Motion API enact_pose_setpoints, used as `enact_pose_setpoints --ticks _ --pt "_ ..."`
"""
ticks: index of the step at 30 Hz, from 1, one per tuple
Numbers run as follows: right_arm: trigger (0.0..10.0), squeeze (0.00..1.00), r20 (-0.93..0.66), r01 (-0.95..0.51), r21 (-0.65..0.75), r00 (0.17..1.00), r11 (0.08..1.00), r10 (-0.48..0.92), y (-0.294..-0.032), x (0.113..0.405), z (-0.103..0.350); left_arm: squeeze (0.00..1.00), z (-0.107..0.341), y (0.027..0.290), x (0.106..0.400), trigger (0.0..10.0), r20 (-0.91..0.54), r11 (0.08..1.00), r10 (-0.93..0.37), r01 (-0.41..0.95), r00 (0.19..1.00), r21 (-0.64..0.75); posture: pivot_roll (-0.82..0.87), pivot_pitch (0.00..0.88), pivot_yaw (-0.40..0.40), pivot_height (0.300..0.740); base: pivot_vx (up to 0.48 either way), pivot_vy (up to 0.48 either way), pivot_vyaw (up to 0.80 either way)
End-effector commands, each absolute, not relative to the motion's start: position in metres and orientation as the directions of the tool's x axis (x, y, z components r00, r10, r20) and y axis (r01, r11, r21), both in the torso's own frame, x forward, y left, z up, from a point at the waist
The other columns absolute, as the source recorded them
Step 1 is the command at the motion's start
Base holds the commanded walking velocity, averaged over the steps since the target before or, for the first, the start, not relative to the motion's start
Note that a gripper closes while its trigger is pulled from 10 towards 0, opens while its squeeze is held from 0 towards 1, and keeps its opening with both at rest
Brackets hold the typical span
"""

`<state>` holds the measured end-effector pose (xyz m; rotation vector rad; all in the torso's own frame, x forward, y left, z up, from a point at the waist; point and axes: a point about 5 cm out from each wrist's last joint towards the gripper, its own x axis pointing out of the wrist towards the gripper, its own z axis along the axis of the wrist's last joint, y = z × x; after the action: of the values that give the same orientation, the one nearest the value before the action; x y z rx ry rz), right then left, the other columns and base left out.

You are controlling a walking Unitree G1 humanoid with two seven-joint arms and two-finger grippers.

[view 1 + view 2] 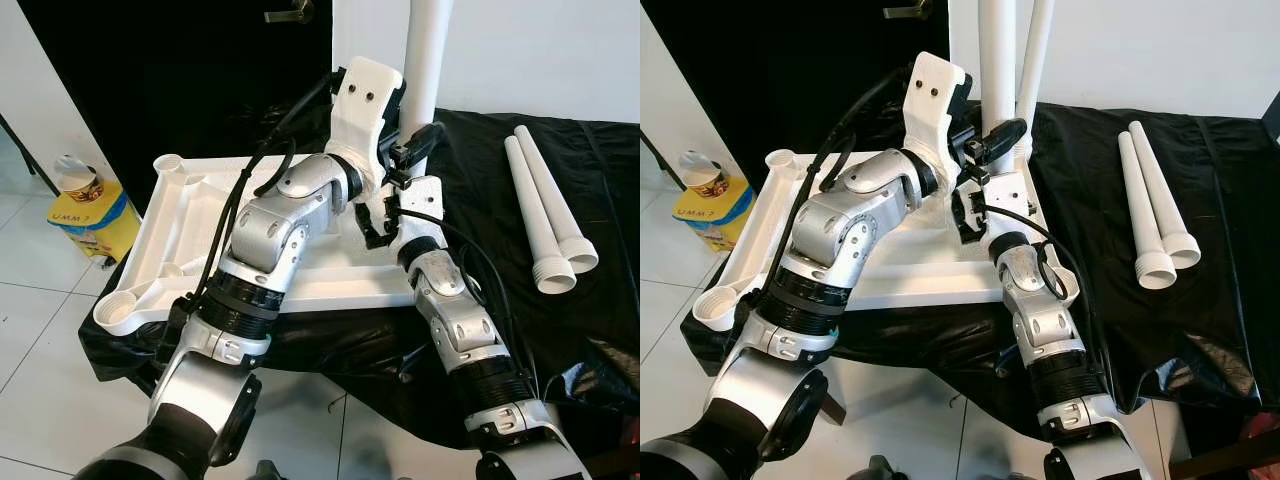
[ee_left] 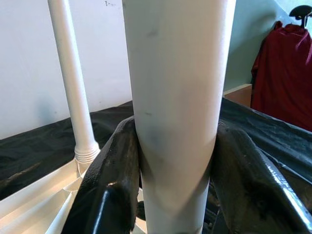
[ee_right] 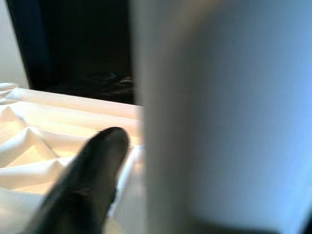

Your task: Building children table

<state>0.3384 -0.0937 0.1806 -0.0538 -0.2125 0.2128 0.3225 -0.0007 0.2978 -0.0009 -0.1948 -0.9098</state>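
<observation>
1. Yellow container (image 1: 95,215), far left of the head view, on the floor. Clear of the work.

2. Tabletop (image 1: 185,235), white, upside down on the black sheet (image 1: 600,330), left of centre. Open leg sockets show at its near-left and far-left corners.

3. Left pincer (image 2: 173,161), upper centre. My 2 fingers (image 2: 109,190) are pressed against the upright leg (image 2: 175,97), 1 on each side. A second leg (image 2: 73,92) stands seated in its socket beyond.

4. Right pincer (image 3: 97,180), centre, just beside the same leg near its base. I see 1 dark finger alongside the leg; I cannot tell if it pinches.

5. 2 spare legs (image 1: 545,215), right of frame, lying side by side on the sheet.

Risks, my judgement: the smooth leg may slip or tilt in my hold and cross-seat in the socket; a hard push may slide the tabletop on the slack sheet; the seated leg may get knocked.
</observation>
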Motion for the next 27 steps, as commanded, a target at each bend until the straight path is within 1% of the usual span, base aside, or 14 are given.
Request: enact_pose_setpoints --ticks 1,10,11,14,15,16,17,21,23,24,25,27 --pt "0.0 0.0 0.203 -0.198 -0.074 0.956 0.977 0.209 -0.092 0.34 0.181 0.0 0.31 -0.01 0.313 10.0 0.199 0.581 -0.808 0.806 0.554 0.115 0.0 0.022 0.008 0.74 0.0 0.0 0.0" --pt "0.0 0.0 0.19 -0.189 -0.072 0.961 0.979 0.2 -0.093 0.339 0.177 0.0 0.309 -0.018 0.309 10.0 0.197 0.564 -0.82 0.818 0.538 0.112 -0.01 0.022 0.012 0.74 0.0 0.0 0.0" --pt "1.6 0.0 0.188 -0.184 -0.069 0.963 0.981 0.194 -0.094 0.339 0.177 0.0 0.309 -0.019 0.308 10.0 0.198 0.561 -0.822 0.82 0.535 0.114 -0.01 0.022 0.013 0.74 0.0 0.0 0.0" --pt "1.6 0.0 0.187 -0.177 -0.066 0.964 0.982 0.187 -0.095 0.34 0.177 0.0 0.309 -0.02 0.308 10.0 0.198 0.558 -0.824 0.822 0.531 0.118 -0.01 0.022 0.013 0.74 0.0 0.0 0.0" --pt "10.0 0.0 0.183 -0.167 -0.056 0.968 0.984 0.175 -0.097 0.341 0.177 0.07 0.31 -0.02 0.306 10.0 0.215 0.544 -0.83 0.832 0.515 0.105 -0.01 0.022 0.012 0.74 0.0 0.0 0.0" --pt "10.0 0.0 0.18 -0.16 -0.048 0.97 0.986 0.166 -0.098 0.341 0.176 0.07 0.31 -0.02 0.305 10.0 0.228 0.534 -0.833 0.84 0.504 0.096 -0.01 0.022 0.012 0.74 0.0 0.0 0.0" --pt "10.0 0.0 0.175 -0.152 -0.036 0.972 0.988 0.156 -0.099 0.342 0.176 1.0 0.311 -0.02 0.305 10.0 0.24 0.525 -0.836 0.846 0.493 0.093 -0.01 0.021 0.012 0.74 0.0 0.0 0.0" --pt "10.0 0.0 0.169 -0.134 -0.021 0.976 0.991 0.136 -0.102 0.342 0.175 1.0 0.312 -0.019 0.304 10.0 0.25 0.522 -0.837 0.847 0.487 0.096 -0.01 0.019 0.012 0.74 0.0 0.0 0.0" --pt "10.0 0.0 0.165 -0.107 -0.015 0.98 0.994 0.108 -0.107 0.343 0.174 1.0 0.31 -0.017 0.309 10.0 0.241 0.572 -0.809 0.811 0.536 0.118 -0.01 0.016 0.012 0.74 0.0 0.0 0.0" --pt "10.0 0.0 0.165 -0.107 -0.015 0.98 0.994 0.108 -0.107 0.343 0.174 1.0 0.31 -0.017 0.309 10.0 0.241 0.572 -0.809 0.811 0.536 0.118 -0.01 0.016 0.012 0.74 0.0 0.0 0.0" --pt "10.0 0.0 0.161 -0.084 -0.006 0.983 0.996 0.084 -0.11 0.344 0.173 0.0 0.31 -0.015 0.31 10.0 0.24 0.585 -0.801 0.802 0.549 0.12 -0.01 0.014 0.012 0.74 0.0 0.0 0.0" --pt "10.0 0.0 0.161 -0.084 -0.006 0.983 0.996 0.084 -0.11 0.344 0.173 0.0 0.31 -0.015 0.31 10.0 0.24 0.585 -0.801 0.802 0.549 0.12 -0.01 0.014 0.012 0.74 0.0 0.0 0.0"
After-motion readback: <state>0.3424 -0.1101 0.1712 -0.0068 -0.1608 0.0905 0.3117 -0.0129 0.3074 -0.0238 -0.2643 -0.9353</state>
